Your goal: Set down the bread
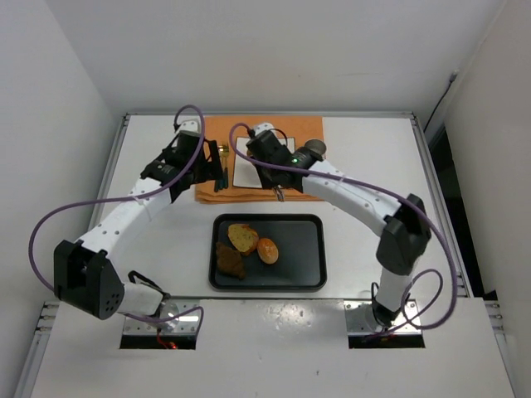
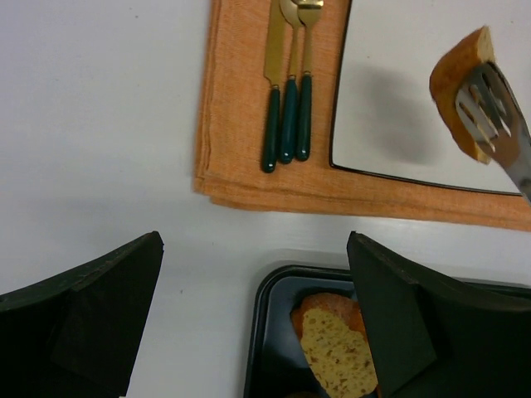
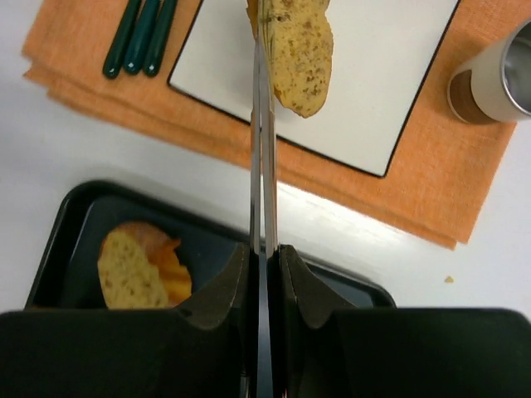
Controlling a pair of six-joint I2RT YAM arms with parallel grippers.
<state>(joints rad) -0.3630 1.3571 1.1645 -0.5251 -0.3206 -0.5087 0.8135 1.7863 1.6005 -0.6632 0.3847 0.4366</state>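
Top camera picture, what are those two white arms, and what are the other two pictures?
They are white robot arms bolted to a table, each ending in a two-finger gripper. The top picture looks down from behind them; the other two come from cameras on the wrists, so the black shapes are the arms' own fingers. On the table lie an orange placemat with a white square plate, green-handled cutlery and a metal cup, and a black tray of bread pieces. The right gripper is shut on metal tongs pinching an oval bread slice over the plate. The left gripper is open and empty.
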